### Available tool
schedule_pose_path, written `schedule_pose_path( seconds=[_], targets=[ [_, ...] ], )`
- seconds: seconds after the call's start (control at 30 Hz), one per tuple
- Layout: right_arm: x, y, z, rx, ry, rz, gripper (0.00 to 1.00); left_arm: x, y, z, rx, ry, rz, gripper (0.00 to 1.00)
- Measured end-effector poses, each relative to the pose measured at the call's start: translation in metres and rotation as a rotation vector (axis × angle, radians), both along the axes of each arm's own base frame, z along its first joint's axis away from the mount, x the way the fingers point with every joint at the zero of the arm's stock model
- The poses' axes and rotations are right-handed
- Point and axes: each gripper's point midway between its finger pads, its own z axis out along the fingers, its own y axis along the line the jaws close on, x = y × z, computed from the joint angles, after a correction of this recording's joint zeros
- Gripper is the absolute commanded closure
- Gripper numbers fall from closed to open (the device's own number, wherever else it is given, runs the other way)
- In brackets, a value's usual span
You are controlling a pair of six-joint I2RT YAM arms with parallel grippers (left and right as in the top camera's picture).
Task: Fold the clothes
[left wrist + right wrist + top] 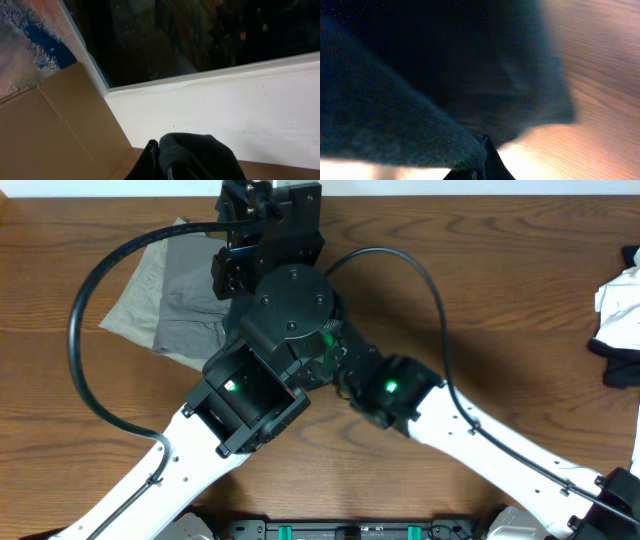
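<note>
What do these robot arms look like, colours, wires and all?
Both the left arm and right arm have white tube-like links and chunky black joint housings, each showing a small green light. Thick black cables loop off them.

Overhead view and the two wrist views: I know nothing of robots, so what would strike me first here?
The left arm and right arm meet in the middle of the wooden table, with green lights glowing. They partly cover a grey garment and a khaki piece at upper left. In the right wrist view, blurred black fabric fills over half the frame.
</note>
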Motion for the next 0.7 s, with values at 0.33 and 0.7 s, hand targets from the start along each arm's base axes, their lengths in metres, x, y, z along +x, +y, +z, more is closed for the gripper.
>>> schedule_pose_path(
  seconds=[0.33, 0.7],
  targets=[
    [0.05, -0.135, 0.061, -0.018, -0.124, -0.3, 0.99, 0.001, -0.001, -0.009, 0.075, 0.06, -0.001, 0.94],
    [0.025, -0.284, 0.157, -0.009, -0.387, -0.603, 0.99, -0.013, -0.073, -0.101, 0.268, 0.419, -0.466, 0.94]
  ],
)
